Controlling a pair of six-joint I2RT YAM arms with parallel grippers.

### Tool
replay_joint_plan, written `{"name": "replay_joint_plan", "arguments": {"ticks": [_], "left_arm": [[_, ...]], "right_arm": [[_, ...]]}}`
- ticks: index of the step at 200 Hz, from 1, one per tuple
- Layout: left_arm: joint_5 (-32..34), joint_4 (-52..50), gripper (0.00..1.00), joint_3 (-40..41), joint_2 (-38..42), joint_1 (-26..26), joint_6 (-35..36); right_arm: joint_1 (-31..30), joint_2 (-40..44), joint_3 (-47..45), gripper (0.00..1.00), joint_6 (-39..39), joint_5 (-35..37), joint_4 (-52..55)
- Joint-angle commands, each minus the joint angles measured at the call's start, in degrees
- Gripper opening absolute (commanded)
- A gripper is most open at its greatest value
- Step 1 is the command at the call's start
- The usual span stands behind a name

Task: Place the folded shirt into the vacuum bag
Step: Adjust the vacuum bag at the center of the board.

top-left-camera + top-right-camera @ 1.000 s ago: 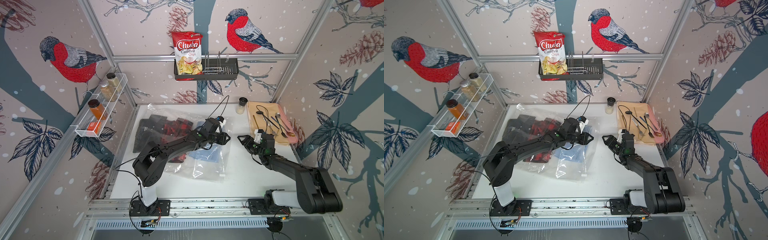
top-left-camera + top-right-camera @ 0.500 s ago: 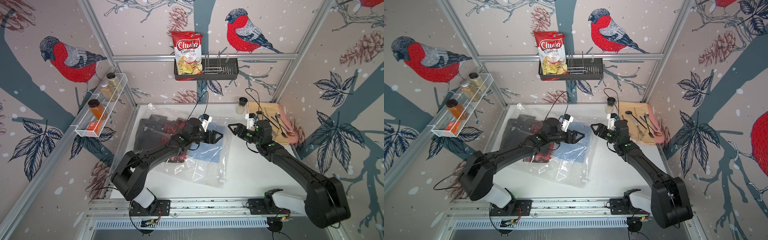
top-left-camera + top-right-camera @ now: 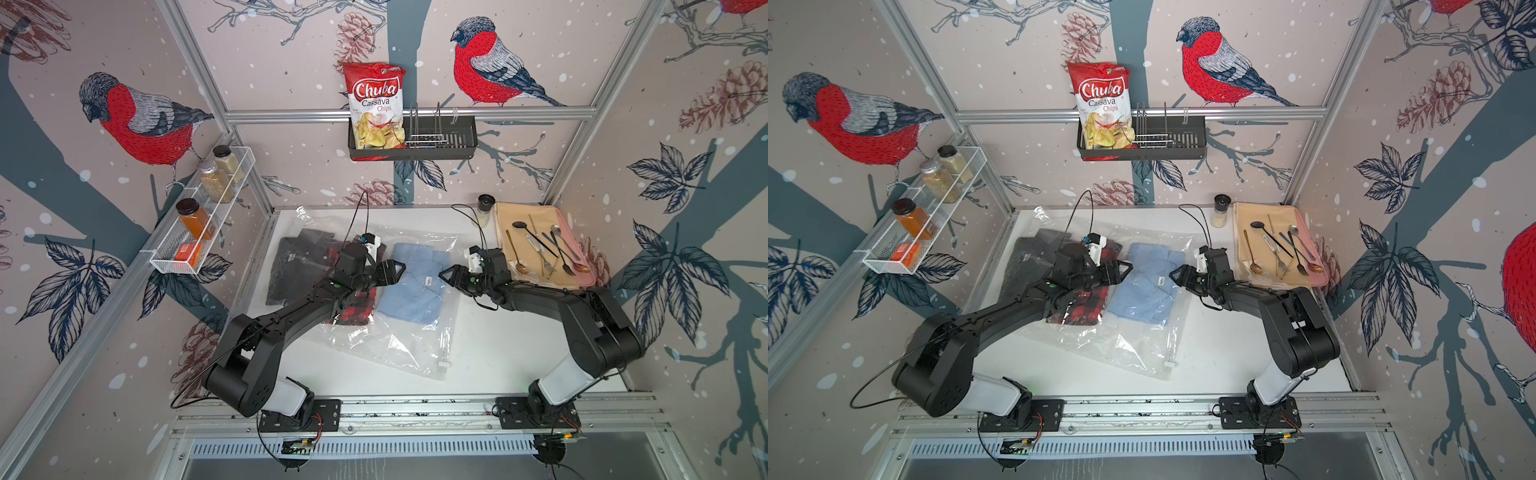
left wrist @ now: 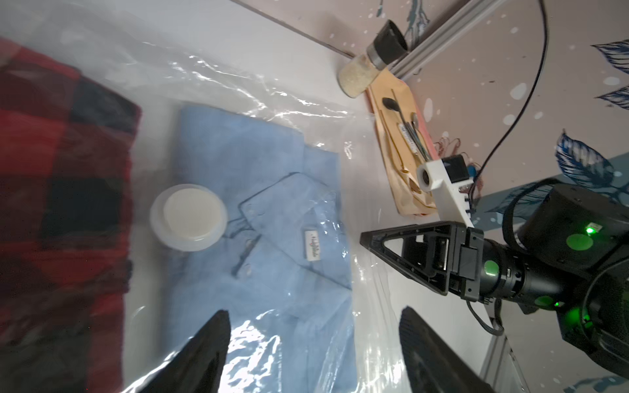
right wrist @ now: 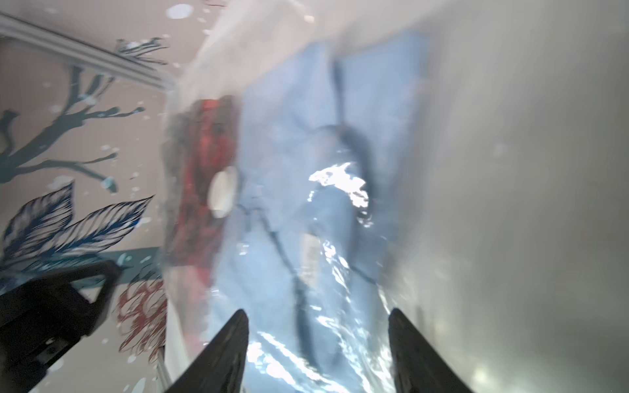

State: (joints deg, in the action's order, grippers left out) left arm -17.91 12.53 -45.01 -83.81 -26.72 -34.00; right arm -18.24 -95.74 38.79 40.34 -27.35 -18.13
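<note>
While the folded shirt point(image 3: 415, 286) lies flat inside the vacuum bag point(image 3: 399, 349), beside a red plaid shirt point(image 3: 359, 313), left gripper point(image 3: 397, 272) and right gripper point(image 3: 446, 279) hover either side of it, jaws spread and empty: placing looks done, I'd say

Bird-papered booth around a black rack point(image 3: 449, 145)
The black rack hangs on an aluminium rail point(image 3: 291, 113) of the back wall, holding a red chips bag point(image 3: 376, 104); bullfinches point(image 3: 486, 62), pine cones and leaves cover the walls around it. Below it lies a white tabletop point(image 3: 498, 345). Lower left of it, a white wire shelf point(image 3: 166, 257) carries spice jars point(image 3: 193, 216); lower right, a beige tray point(image 3: 557, 216) bears cutlery point(image 3: 544, 249).
</note>
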Motion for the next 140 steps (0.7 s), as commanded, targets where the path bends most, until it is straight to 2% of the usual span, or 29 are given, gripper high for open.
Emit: {"name": "replay_joint_plan", "arguments": {"ticks": [1, 37, 67, 82, 110, 127, 140], "left_arm": [[3.8, 1.2, 0.78, 2.6, -0.8, 1.9, 0.9], [5.6, 0.6, 0.78, 4.9, -0.2, 4.1, 1.5], [9.2, -1.8, 0.78, 5.0, 2.8, 6.5, 2.9], [13.5, -3.6, 0.78, 4.4, 4.3, 8.7, 3.3], [17.4, -4.4, 0.81, 2.8, 5.2, 14.3, 4.4], [19.6, -4.4, 0.81, 1.0, 3.4, 17.6, 5.8], [21.0, -4.3, 0.81, -0.2, 1.4, 20.5, 6.6]], "right_arm": [[3.8, -1.2, -3.9, 0.61, 1.0, 0.8, -4.6], [4.3, 6.6, -4.5, 0.62, -1.0, 1.3, -0.2], [0.8, 16.9, -1.7, 0.63, -3.4, 7.0, 8.1], [-1.5, 20.5, -0.3, 0.64, -4.0, 8.1, 10.7], [-5.8, 22.5, -0.6, 0.66, -2.6, 1.8, 5.4], [-9.0, 19.0, -0.1, 0.66, -1.8, -5.9, -0.2], [-12.0, 15.8, 1.6, 0.66, -2.4, -7.9, -1.5]]}}
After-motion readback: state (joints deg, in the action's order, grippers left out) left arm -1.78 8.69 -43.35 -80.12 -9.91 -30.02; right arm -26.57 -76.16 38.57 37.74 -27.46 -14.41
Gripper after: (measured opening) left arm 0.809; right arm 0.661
